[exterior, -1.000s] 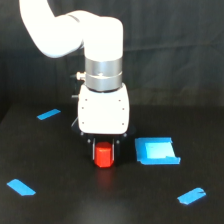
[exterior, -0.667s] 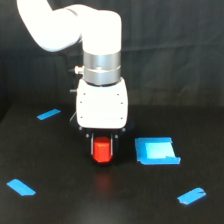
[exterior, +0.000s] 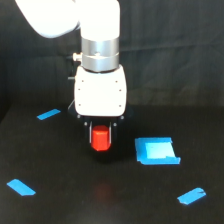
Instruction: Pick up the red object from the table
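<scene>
**Red object clamped between my jaws above the table**

My gripper point(exterior: 100, 136) hangs under my white wrist housing, its dark jaws closed narrow on the red object point(exterior: 100, 140), one on each flank. The object sits clear of the table point(exterior: 60, 205); a dim reddish glint on the black surface lies at 6 o'clock from it. My jaws are dark against a dark backdrop, so their tips are hard to trace, and the top of the object is tucked up under my housing.

At 3 o'clock from the object, near it but apart, lies the blue square piece point(exterior: 156, 150). One blue tape strip point(exterior: 48, 114) sits at 10 o'clock, another point(exterior: 21, 187) at 8 o'clock, a third point(exterior: 191, 195) at 4 o'clock. My upper arm is cut off by the top edge.
</scene>
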